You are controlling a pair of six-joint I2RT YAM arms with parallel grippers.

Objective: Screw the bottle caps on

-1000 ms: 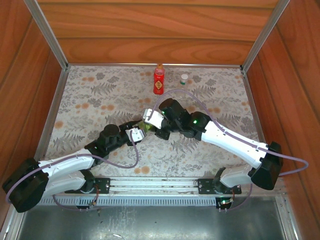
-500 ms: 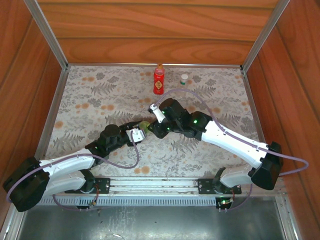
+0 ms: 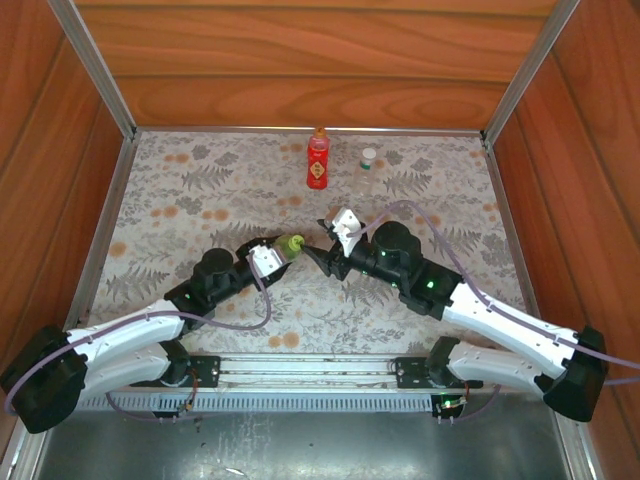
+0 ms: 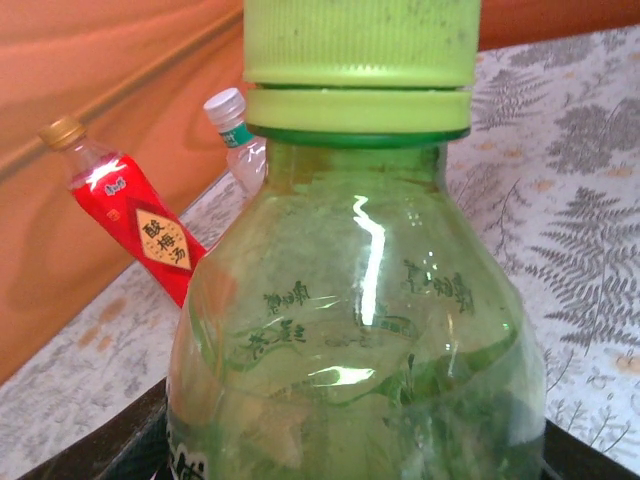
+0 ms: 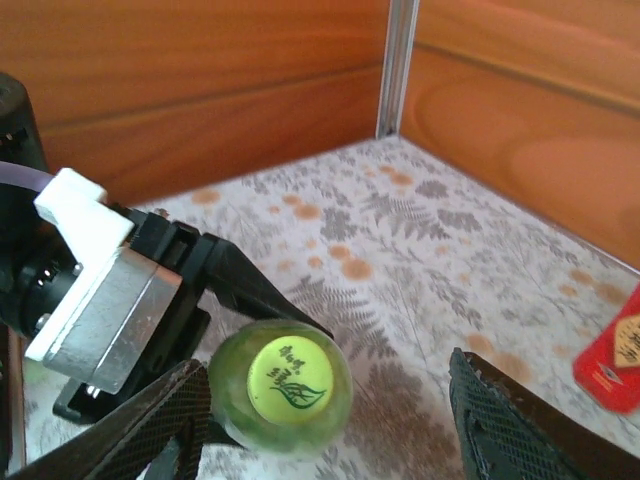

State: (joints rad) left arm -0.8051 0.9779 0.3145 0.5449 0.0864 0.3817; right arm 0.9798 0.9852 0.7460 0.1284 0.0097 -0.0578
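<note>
**Green cap [image 5: 288,375] sitting on the green bottle [image 4: 360,340], right gripper [image 3: 320,256] standing wide**

The left gripper [image 3: 278,252] is clamping the green bottle low on its body. It is holding the bottle tilted at the middle of the top view, mouth pointing toward the right of the frame. In the left wrist view the cap is sitting level on the neck, its skirt lying just above the collar ring. The right gripper is facing the cap end-on, its fingers [image 5: 150,420] spread wide to either side and gripping nothing. Whether the lower-left finger is brushing the bottle is not clear.

The red bottle [image 3: 318,165] and the clear bottle [image 3: 369,168] are standing upright, just apart, at the upper middle of the top view. They are wearing an orange cap [image 4: 62,131] and a white cap [image 4: 224,103], so the green one is probably the last in hand. It is looking either finished or paused between turns, and how tight the thread is cannot be told.

If another turn is needed, the right gripper is going to have to close squarely on the ribbed skirt, in line with the neck. If not, the left arm is going to have to stand the bottle on its base without tipping it.

A floral cloth [image 3: 200,200] with grey ferns and orange-brown spots is covering the table. Wooden walls [image 3: 300,60] are closing in three sides, with metal posts [image 3: 95,65] running up at the far corners. A metal rail [image 3: 300,368] is carrying the arm bases along the bottom of the frame.
</note>
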